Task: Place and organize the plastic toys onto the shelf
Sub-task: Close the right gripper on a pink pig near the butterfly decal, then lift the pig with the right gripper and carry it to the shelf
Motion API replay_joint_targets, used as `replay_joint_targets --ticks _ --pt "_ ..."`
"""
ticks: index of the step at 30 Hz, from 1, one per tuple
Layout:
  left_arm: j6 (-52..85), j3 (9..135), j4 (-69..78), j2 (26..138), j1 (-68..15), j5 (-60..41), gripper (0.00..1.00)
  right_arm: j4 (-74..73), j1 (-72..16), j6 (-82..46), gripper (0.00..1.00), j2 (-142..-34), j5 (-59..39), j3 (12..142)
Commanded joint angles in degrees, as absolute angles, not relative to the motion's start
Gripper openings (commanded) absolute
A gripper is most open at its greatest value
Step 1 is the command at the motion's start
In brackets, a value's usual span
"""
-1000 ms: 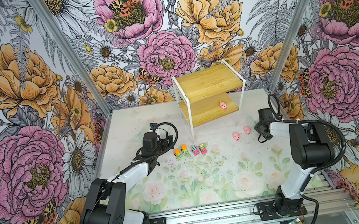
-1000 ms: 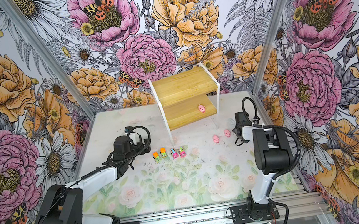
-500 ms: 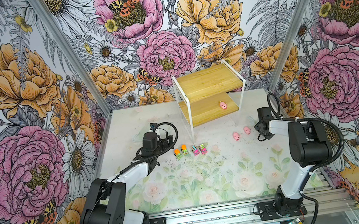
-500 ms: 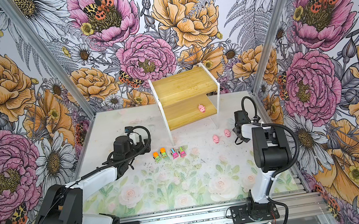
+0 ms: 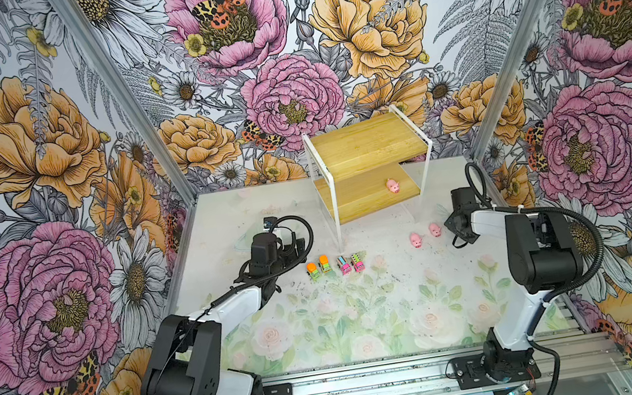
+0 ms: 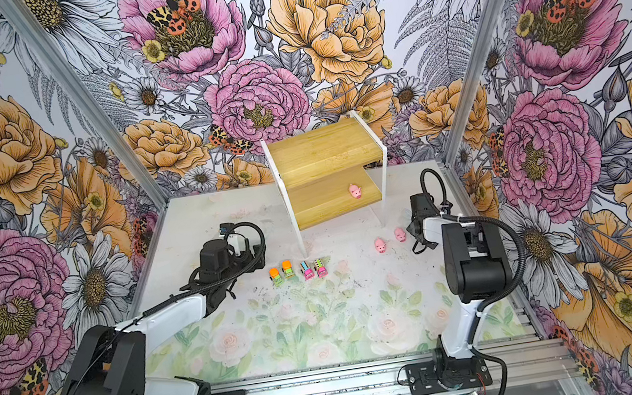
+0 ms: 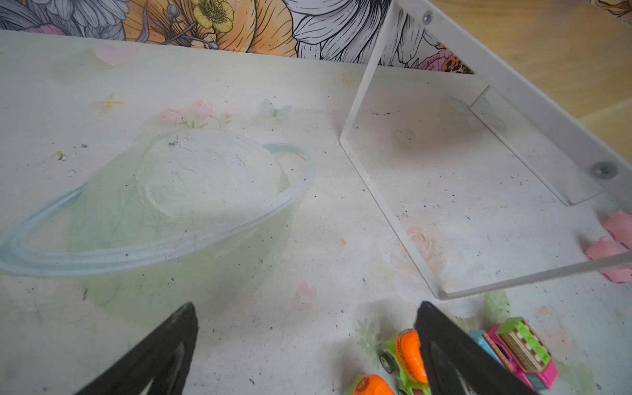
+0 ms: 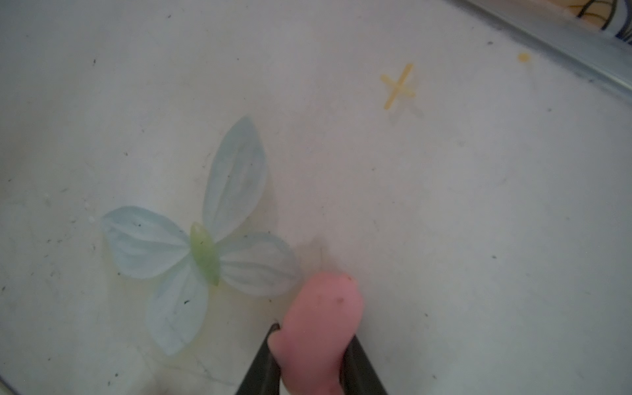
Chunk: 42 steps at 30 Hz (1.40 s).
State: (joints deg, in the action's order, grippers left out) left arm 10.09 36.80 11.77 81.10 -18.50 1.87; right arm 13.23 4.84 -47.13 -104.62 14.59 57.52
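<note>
On the lower board of the two-tier wooden shelf (image 5: 365,145), near its right end, stands the first pig (image 5: 392,185), the one toy of eight that is on the shelf: four pink pigs and four toy trucks in all.

The second pig (image 5: 416,240) and the third pig (image 5: 435,229) sit just beside each other on the flower-printed surface (image 5: 365,317), in front of the shelf's right front leg. The fourth pig (image 8: 321,328) shows only in the right wrist view, pinched in the right jaws. Both black fingers (image 8: 263,362) press against its flanks, next to a pale blue butterfly (image 8: 201,253) printed on the surface. Whether this pig rests on the surface or is lifted clear cannot be told. In both top views the right arm (image 5: 485,221) reaches to a spot right of the shelf's right front leg, just beyond the two loose pigs, and its wrist hides the held one.

The four trucks stand in one row on the surface in front of the shelf's left front leg. The first green truck (image 5: 313,271) and the second green truck (image 5: 324,263) both have orange tops. Next come the first pink truck (image 5: 343,264) and the second pink truck (image 5: 356,262), with multicoloured tops.

The left arm (image 5: 236,302) lies low in front of the shelf and to its left, the left jaws spread wide over the surface just beside the green trucks. In the left wrist view one finger (image 7: 455,359) crosses in front of those two trucks; it does not touch them.
</note>
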Motion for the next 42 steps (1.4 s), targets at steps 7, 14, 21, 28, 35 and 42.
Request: replay_joint_targets --ticks 7,14,21,28,35,42 --pt "9.41 36.51 11.92 80.6 -17.98 0.7 0.99 13.9 3.78 -41.48 0.27 -98.15 10.44 54.62" --pt "9.47 36.63 11.91 80.67 -18.01 0.59 0.99 14.41 3.61 -36.1 0.25 -91.24 2.34 50.02" --pt "9.46 36.74 11.94 80.86 -18.0 0.62 0.99 15.31 2.14 -27.58 0.24 -78.92 -4.89 45.44" --pt "9.46 36.83 11.87 80.86 -17.93 0.57 0.99 16.49 -0.06 -20.81 0.24 -62.94 -11.52 40.67" --pt "9.55 36.85 11.87 81.25 -17.98 0.7 0.99 16.23 -4.29 -16.72 0.24 -55.15 -15.43 38.5" --pt "9.52 36.99 11.82 81.69 -17.93 0.79 0.99 12.54 -11.09 -12.42 0.23 -52.05 -15.31 38.72"
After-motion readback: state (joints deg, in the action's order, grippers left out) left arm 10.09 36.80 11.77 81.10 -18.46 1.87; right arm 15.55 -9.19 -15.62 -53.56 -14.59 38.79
